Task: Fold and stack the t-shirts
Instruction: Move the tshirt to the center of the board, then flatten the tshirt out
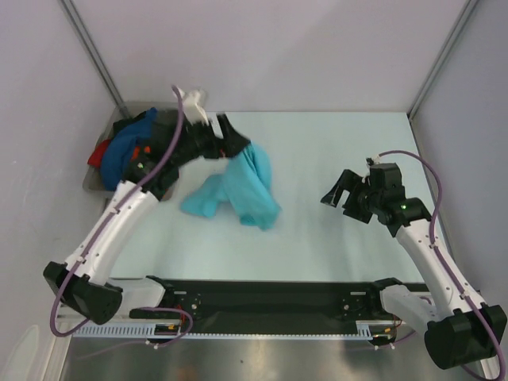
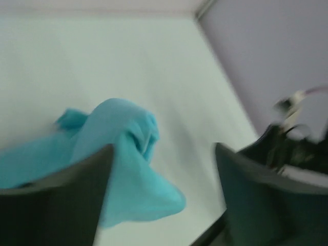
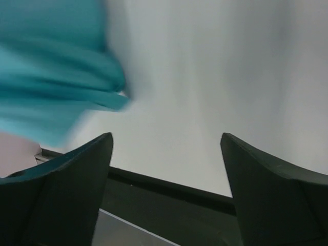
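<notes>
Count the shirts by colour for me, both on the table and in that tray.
Turquoise t-shirt, on the table: 1
Dark blue t-shirt, in the tray: 1
Red t-shirt, in the tray: 1
Total: 3 clearly showing; the pile may hide more.

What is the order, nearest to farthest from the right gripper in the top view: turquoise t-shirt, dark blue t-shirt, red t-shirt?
From the right gripper:
1. turquoise t-shirt, crumpled, left of centre.
2. dark blue t-shirt, at the far left.
3. red t-shirt, just beyond the blue one, leftmost.
</notes>
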`<move>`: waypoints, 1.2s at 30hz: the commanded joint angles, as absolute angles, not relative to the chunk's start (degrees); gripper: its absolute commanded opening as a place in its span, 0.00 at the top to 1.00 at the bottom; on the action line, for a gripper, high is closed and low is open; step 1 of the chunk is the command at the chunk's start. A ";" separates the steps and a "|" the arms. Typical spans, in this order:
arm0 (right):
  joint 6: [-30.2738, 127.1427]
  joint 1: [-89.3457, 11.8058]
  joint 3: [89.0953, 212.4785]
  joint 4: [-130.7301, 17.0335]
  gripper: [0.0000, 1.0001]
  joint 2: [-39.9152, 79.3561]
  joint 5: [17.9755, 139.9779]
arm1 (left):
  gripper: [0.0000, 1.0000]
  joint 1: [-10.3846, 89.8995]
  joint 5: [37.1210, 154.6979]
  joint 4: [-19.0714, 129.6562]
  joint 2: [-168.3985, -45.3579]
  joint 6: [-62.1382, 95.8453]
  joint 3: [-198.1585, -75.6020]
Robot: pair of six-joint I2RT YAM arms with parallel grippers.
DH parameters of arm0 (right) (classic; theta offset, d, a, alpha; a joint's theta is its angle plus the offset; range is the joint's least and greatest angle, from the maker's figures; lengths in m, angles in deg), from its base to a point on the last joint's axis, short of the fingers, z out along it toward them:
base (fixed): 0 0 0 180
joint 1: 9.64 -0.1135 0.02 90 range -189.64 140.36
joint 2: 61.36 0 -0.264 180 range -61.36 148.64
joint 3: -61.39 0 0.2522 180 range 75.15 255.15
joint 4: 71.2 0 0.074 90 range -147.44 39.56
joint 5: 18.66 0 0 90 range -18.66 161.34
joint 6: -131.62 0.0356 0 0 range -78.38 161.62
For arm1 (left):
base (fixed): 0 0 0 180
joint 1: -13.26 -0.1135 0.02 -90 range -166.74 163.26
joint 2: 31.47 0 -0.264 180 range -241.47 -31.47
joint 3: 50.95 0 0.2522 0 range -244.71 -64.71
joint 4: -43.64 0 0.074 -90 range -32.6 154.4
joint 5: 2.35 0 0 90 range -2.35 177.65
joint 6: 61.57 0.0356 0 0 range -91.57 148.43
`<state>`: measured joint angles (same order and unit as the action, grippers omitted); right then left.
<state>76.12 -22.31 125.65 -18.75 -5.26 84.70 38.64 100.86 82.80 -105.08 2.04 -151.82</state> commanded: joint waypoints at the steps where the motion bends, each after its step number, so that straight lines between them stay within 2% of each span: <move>1: 76.34 -22.65 124.04 -20.17 0.04 -5.72 86.89 | 0.00 39.97 101.01 77.71 -98.20 2.50 -134.71; 2: 76.34 -22.74 123.41 -20.00 0.00 -5.46 86.98 | 0.00 40.24 100.75 77.70 -96.88 2.77 -128.49; 5: 77.56 -23.00 122.27 -16.94 0.00 -0.73 87.15 | 0.00 41.20 98.21 82.33 -91.43 4.52 -121.25; 12: 77.74 -29.50 123.66 -23.94 0.00 8.50 88.64 | 0.00 41.56 80.03 92.81 -82.98 1.20 -115.87; 15: 78.97 -29.68 126.29 -29.57 0.05 13.68 90.57 | 0.00 39.72 79.56 93.78 -83.24 -4.33 -112.88; 16: 78.80 -29.94 127.26 -31.15 0.07 17.18 91.19 | 0.00 37.10 83.65 93.17 -83.50 -5.57 -111.74; 17: 77.84 -30.55 128.58 -31.60 0.09 18.78 91.63 | 0.05 35.42 87.00 90.73 -84.55 -5.41 -109.04; 18: 77.22 -30.91 130.42 -32.21 0.11 20.10 92.51 | 0.19 32.01 90.17 89.31 -85.34 -5.32 -107.53; 19: 76.52 -31.26 131.48 -32.74 0.11 22.81 92.78 | 0.25 30.50 94.72 88.34 -86.48 -5.49 -106.30; 21: 74.59 -32.57 132.98 -32.75 0.12 25.37 93.39 | 0.32 28.04 97.74 84.83 -90.86 -3.75 -103.65; 22: 73.97 -32.84 134.29 -32.40 0.12 27.65 94.18 | 0.33 27.94 97.93 83.43 -92.45 -3.04 -103.65; 24: 72.04 -33.63 135.35 -30.22 0.12 29.86 97.17 | 0.29 27.94 98.02 82.02 -95.62 -1.72 -104.17; 27: 69.32 -35.56 134.75 -27.92 0.11 30.31 96.30 | 0.16 27.94 98.02 78.41 -99.92 -0.66 -104.35; 32: 67.73 -37.15 128.42 -30.90 0.11 27.94 94.62 | 0.18 27.94 98.46 73.40 -108.63 0.83 -104.26; 36: 67.11 -38.21 129.11 -31.95 0.13 31.01 94.36 | 0.20 28.02 96.97 72.86 -113.29 1.54 -105.49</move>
